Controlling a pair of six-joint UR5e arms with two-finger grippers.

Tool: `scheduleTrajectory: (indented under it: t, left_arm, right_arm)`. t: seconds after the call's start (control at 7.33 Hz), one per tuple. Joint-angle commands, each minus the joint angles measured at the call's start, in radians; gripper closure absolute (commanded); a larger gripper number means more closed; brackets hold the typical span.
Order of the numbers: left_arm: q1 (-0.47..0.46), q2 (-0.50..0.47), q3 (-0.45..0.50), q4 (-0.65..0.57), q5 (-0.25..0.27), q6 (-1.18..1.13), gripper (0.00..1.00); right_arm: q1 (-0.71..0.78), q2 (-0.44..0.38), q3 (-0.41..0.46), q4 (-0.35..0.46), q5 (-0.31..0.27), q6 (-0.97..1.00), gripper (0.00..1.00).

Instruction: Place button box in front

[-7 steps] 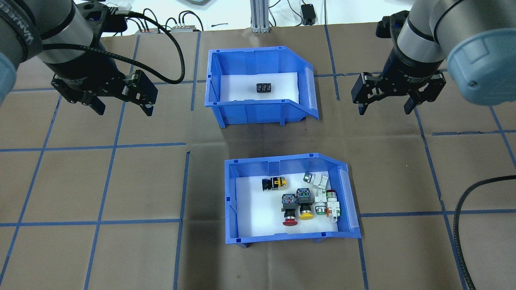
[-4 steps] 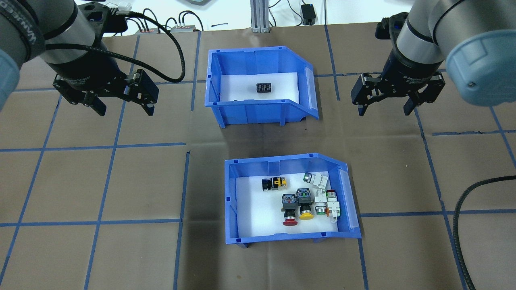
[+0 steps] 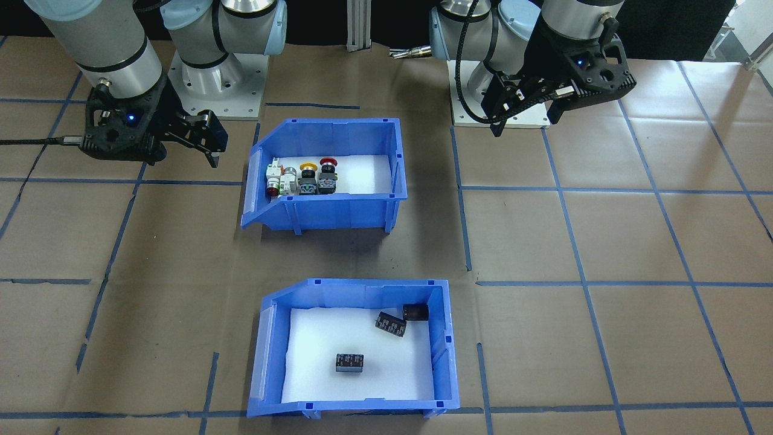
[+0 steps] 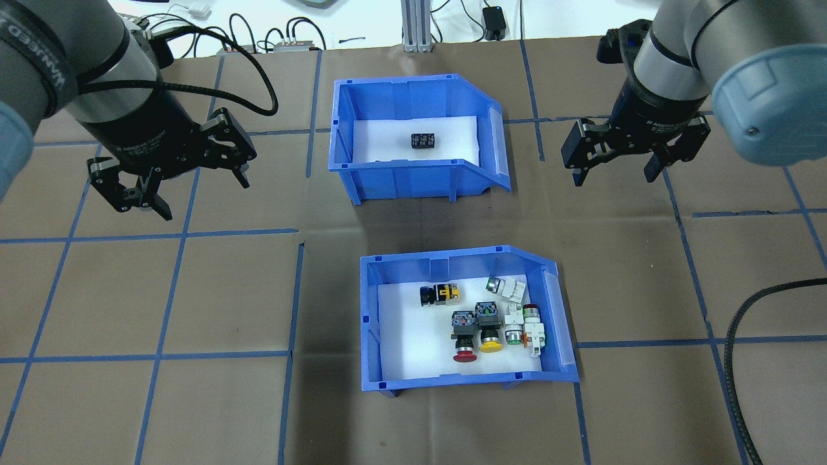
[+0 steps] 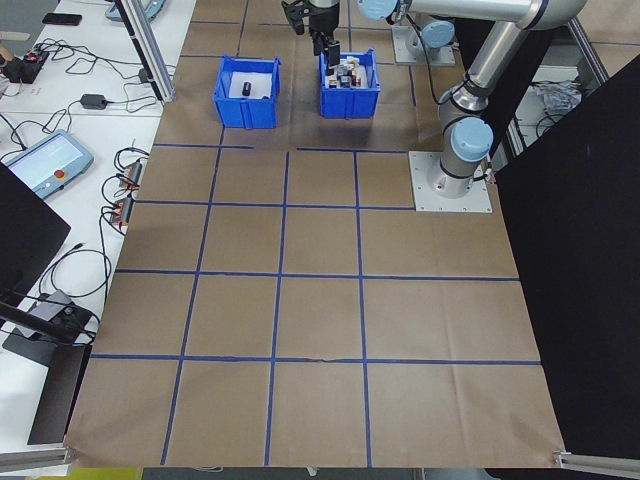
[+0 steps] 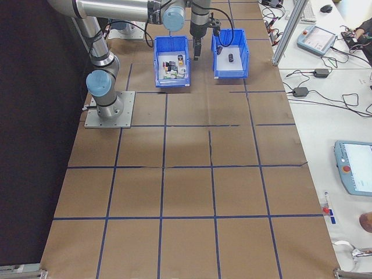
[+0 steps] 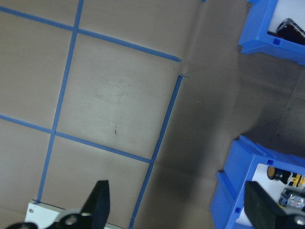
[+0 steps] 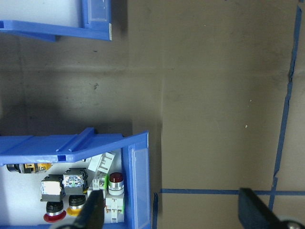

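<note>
The button box (image 4: pixel 452 255) is a blue bin with a white foam floor, standing on the near half of the table, its low open end to the right. Red, yellow and green push-button switches (image 4: pixel 491 323) lie in its right half. The same button box (image 3: pixel 338 211) stands close to the robot's bases in the front-facing view. My left gripper (image 4: pixel 201 194) hovers open and empty over bare paper, far to the upper left of the box. My right gripper (image 4: pixel 614 175) hangs open and empty to its upper right. Both wrist views catch a corner of the button box (image 7: pixel 238 186) (image 8: pixel 71 145).
A second blue bin (image 4: pixel 413 174) with small black parts (image 4: pixel 423 140) stands beyond the button box, with a strip of brown paper between them. Blue tape lines grid the paper. A black cable (image 4: pixel 736 342) loops at the right edge.
My left gripper has turned about its wrist and shifted slightly toward the robot's side. The right gripper and both bins have hardly moved.
</note>
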Motion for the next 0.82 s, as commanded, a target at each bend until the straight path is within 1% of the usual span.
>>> scheduleTrajectory:
  t: [0.0,0.14,0.27,0.41,0.55,0.68]
  left_arm:
    - [-0.01,0.063,-0.093,-0.042,-0.027,-0.341,0.0]
    - [-0.011,0.086,-0.118,-0.041,-0.083,-0.46,0.0]
    - [-0.025,0.1,-0.132,-0.036,-0.123,-0.681,0.0]
    - [-0.069,0.102,-0.147,-0.033,-0.131,-0.87,0.0]
    - [-0.127,0.097,-0.168,-0.027,-0.128,-0.928,0.0]
    - [-0.175,0.098,-0.207,0.038,-0.129,-1.032,0.0]
  right_arm:
    - [-0.002,0.07,-0.067,-0.014,-0.002,-0.193,0.0]
    - [0.001,0.144,-0.153,0.0,-0.002,-0.244,0.0]
    - [0.009,0.213,-0.239,0.009,0.001,-0.366,0.0]
    - [0.014,0.255,-0.303,0.012,0.007,-0.51,0.0]
    - [0.014,0.273,-0.33,0.005,0.008,-0.61,0.0]
    - [0.014,0.292,-0.341,-0.006,0.01,-0.763,0.0]
